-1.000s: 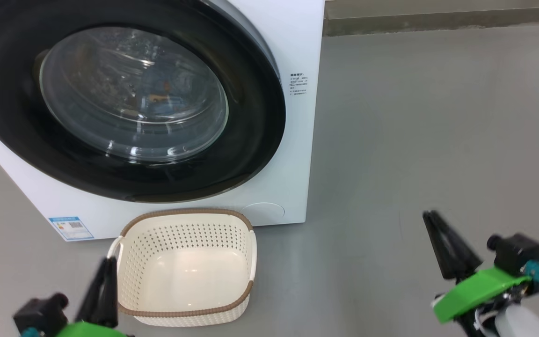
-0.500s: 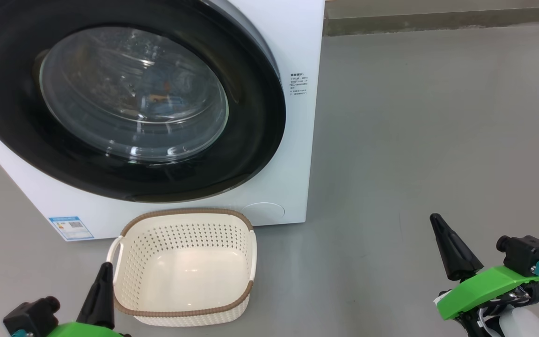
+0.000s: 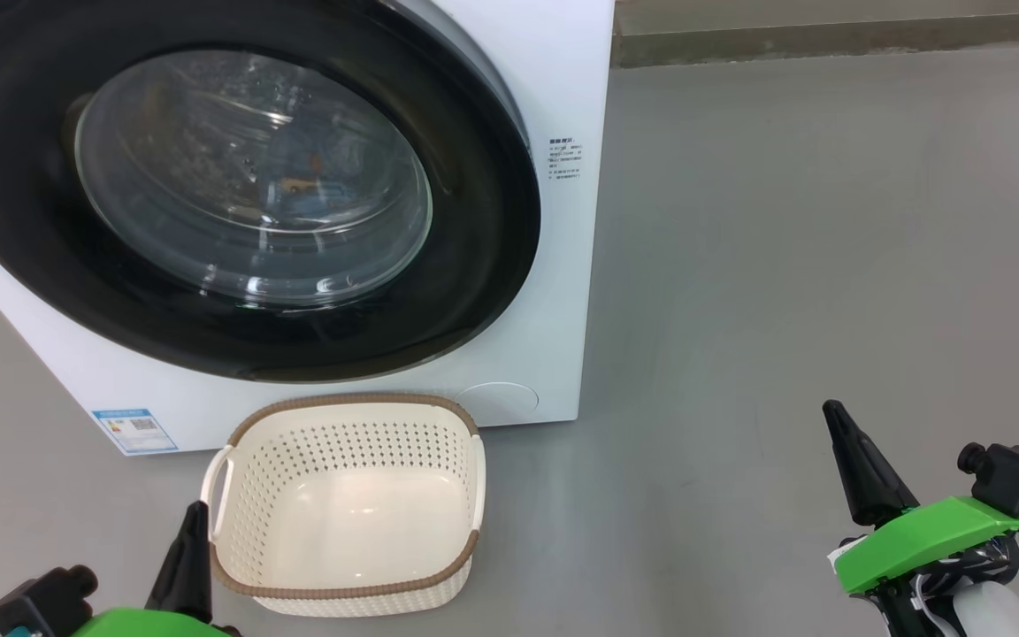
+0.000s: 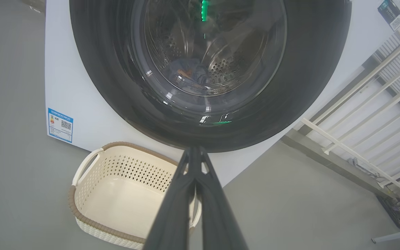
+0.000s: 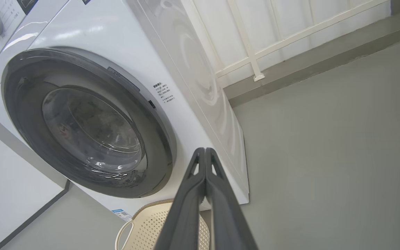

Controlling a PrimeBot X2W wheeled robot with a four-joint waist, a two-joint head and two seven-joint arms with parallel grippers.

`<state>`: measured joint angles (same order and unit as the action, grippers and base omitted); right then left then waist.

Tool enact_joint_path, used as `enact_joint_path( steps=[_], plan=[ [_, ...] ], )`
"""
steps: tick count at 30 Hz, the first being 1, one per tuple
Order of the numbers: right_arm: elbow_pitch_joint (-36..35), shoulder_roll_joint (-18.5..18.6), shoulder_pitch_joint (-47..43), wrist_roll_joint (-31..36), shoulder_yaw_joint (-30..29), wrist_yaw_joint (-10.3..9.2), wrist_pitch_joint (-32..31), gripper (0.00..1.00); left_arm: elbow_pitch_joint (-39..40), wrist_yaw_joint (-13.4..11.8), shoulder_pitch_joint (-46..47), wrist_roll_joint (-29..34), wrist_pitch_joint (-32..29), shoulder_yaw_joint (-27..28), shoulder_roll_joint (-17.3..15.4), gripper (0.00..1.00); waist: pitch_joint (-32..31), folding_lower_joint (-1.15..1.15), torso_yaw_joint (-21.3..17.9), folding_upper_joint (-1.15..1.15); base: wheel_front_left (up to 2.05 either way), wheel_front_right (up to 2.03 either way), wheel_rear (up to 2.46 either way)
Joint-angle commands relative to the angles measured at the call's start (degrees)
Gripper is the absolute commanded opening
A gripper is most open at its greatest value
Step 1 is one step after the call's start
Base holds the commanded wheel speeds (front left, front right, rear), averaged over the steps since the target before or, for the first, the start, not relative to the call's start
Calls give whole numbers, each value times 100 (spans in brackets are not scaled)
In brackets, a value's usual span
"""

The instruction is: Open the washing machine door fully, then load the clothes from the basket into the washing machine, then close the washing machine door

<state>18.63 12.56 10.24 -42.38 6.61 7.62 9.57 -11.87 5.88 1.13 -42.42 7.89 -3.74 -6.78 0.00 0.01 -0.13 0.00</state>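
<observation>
Washing machine door (image 3: pixel 244 190): sat shut against the front of the washing machine (image 3: pixel 563 292), a glossy black ring round a bulging clear window.
Left claw (image 3: pixel 198 515): its two dark fingers were pressed together tip to tip. It gripped nothing and hung over the floor (image 3: pixel 784 265) at the lower left of the head view.
Right claw (image 3: pixel 831 412): closed just as tight, with nothing between the fingers. It was in the air above the grey floor at the lower right of the head view.
Door and claws: the door lay ahead of and above both claws, well apart from each. In the left wrist view the left claw's tips lined up with the door's lower rim. In the right wrist view the right claw's tips lined up with the machine's white front, and the door was to their left.
Basket (image 3: pixel 350 442): stood on the floor under the door, close to the machine; whether it touched the machine could not be told. It was just beside the left claw, on that claw's right, and well apart from the right claw. Its bare cream bottom showed.
Clothes (image 4: pixel 189 74): a bluish bundle with orange marks lay in the drum behind the glass, apart from both claws.
Count: one washing machine, one door, one basket, two claws. The number of garments could not be told.
</observation>
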Motion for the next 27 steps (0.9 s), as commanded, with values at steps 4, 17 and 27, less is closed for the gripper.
enact_joint_path(
  steps=[4,17,27],
  plan=[
    [-179,-15,37,-307,-92,-3,-78,0,85,39,239,-314,-89,152,-57,0,1,-1,1,0,0,0,0],
    [-216,-141,-22,-928,-255,-4,-282,0,44,55,275,-933,-269,269,2,0,3,-1,2,0,0,0,0],
    [-247,-247,-71,-1446,-391,-5,-452,0,11,69,305,-1450,-419,367,52,0,5,-1,4,0,0,0,0]
  ],
)
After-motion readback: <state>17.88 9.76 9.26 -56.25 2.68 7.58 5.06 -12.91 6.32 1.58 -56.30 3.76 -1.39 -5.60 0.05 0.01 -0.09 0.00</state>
